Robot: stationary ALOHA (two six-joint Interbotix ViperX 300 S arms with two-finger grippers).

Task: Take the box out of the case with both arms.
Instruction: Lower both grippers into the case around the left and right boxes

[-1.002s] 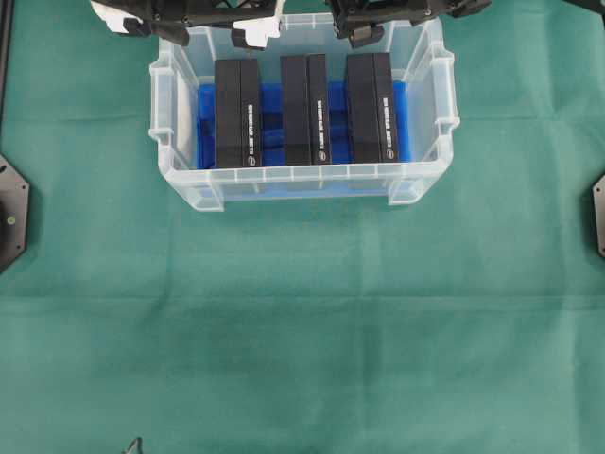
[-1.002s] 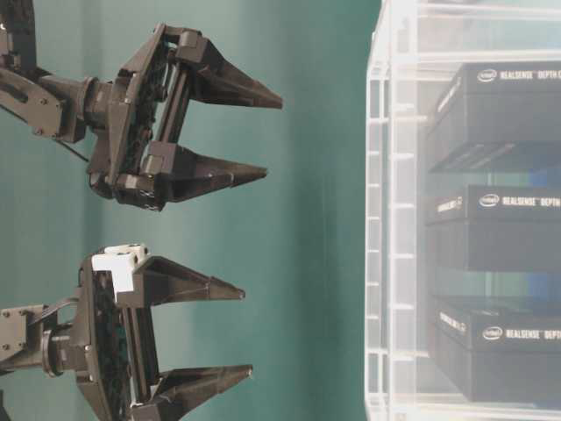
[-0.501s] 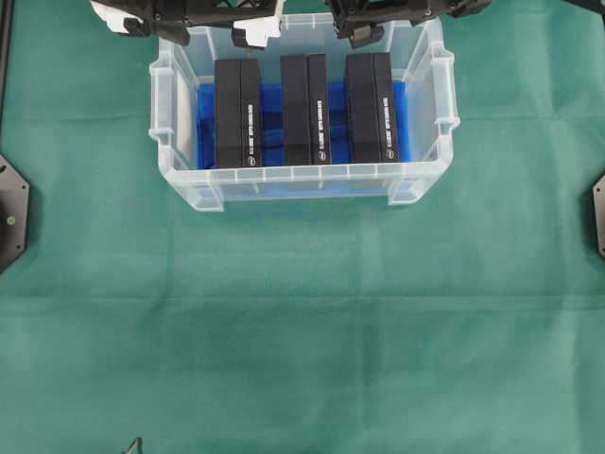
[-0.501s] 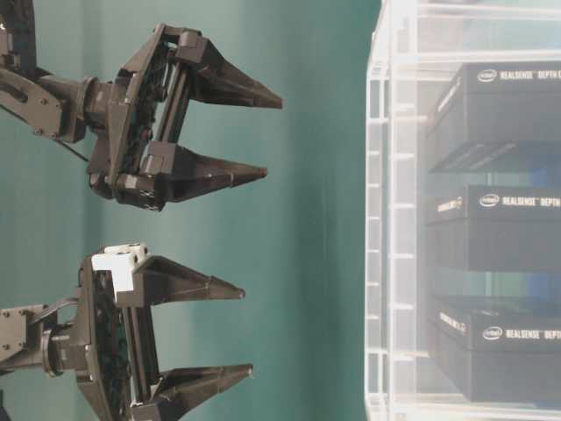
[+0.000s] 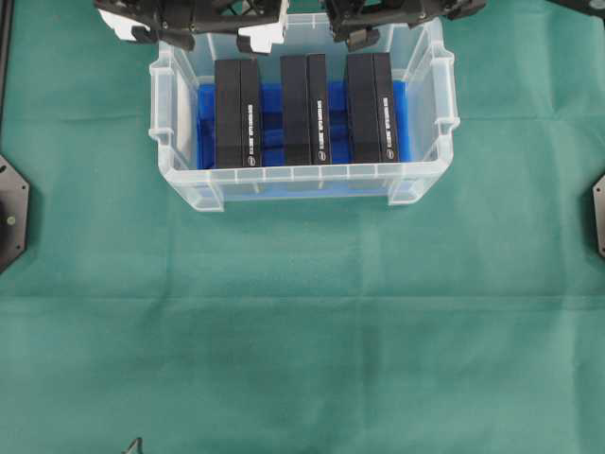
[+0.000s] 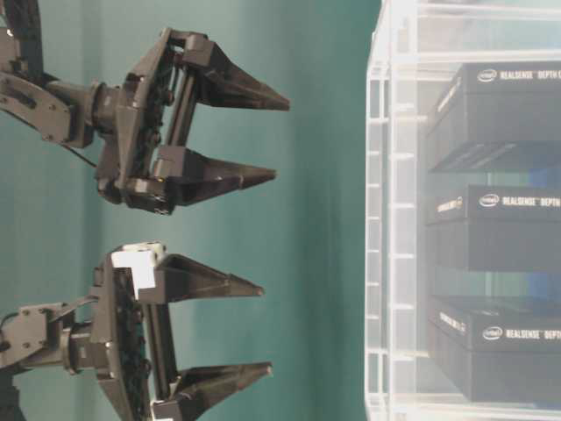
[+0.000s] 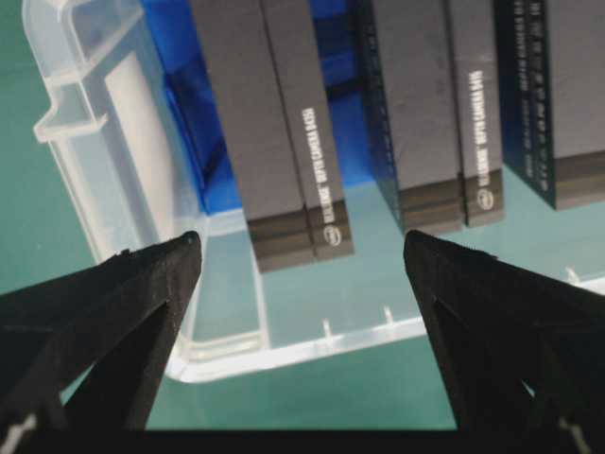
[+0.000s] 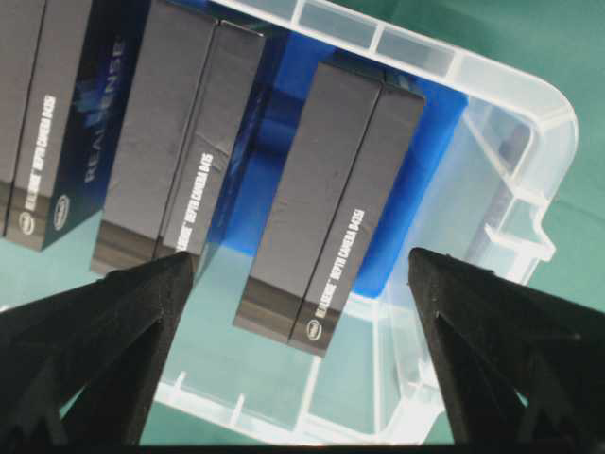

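**Both grippers spread wide above the case, three boxes inside**

On green cloth [image 5: 302, 312], toward the far edge: clear case [image 5: 168, 123] with blue lining [image 5: 271, 132] on its floor. Inside, side by side and standing on edge — left box [image 5: 236, 112], middle box [image 5: 303, 108], right box [image 5: 370, 106], each black with white lettering, narrow gaps between them. Above the far rim at left: left gripper [image 5: 197, 17], white fittings showing, fingers [image 7: 113, 303] far apart, nothing between them — left box framed in the gap in the wrist view. Further right: right gripper [image 5: 383, 13], likewise spread wide and holding nothing, fingers [image 8: 104, 322] straddling the right box in its own wrist view. Neither gripper touching case or boxes.
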